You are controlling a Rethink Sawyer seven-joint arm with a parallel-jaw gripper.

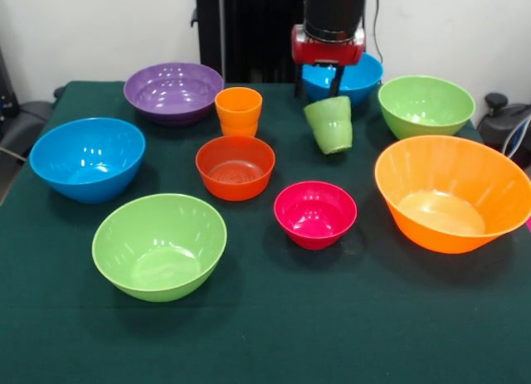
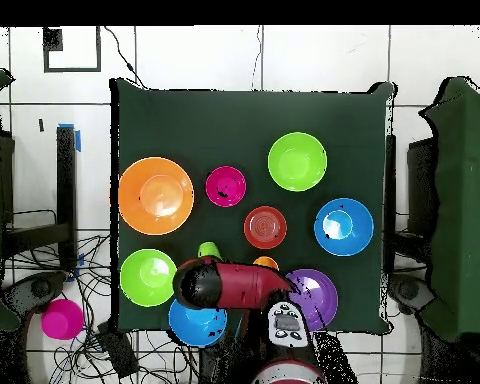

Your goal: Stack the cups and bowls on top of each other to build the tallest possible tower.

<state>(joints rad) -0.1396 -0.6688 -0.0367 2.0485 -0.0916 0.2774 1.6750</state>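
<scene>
We judge no tower begun: every bowl sits singly on the worktop (image 1: 274, 334), the orange cup (image 1: 239, 110) upright behind the red bowl (image 1: 236, 167). Our claw (image 1: 328, 92) grips the tilted green cup (image 1: 329, 123), lifted at far centre.

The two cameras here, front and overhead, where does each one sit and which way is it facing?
Front view: sits across the table from the robot, facing it; shows the gripper coming down over the tilted light green cup.
Overhead view: sits above the table, looking straight down, robot base at the bottom; shows the red arm reaching in.
Shared: both show the largest orange bowl and the magenta bowl, on opposite sides.
</scene>
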